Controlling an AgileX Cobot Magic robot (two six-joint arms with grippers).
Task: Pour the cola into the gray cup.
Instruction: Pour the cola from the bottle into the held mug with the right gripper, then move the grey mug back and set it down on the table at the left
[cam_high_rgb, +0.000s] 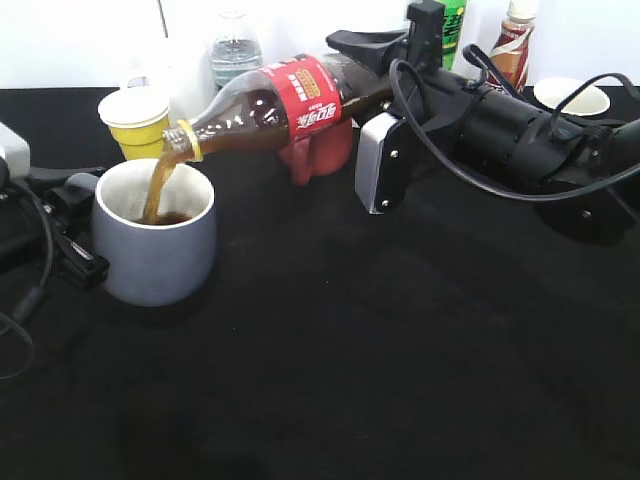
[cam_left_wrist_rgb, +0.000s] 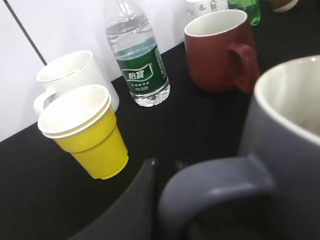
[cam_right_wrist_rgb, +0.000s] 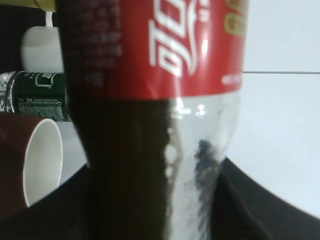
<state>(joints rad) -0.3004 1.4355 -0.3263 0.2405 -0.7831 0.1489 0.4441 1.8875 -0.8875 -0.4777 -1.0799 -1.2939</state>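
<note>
My right hand grips cola bottle tilted so stream lands in gray mug — left hand braces handle; closure? can't tell.

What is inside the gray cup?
Dark cola pools at the bottom of the gray cup, with a stream falling from the bottle. The wall hides its depth.

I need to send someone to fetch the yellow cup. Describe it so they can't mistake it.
Start at the gray mug at the left of the black table, where cola is being poured. Just behind it, toward the white wall, stands the yellow paper cup. Its neighbours, a white mug and a water bottle, aren't yellow, and it has no handle.
</note>
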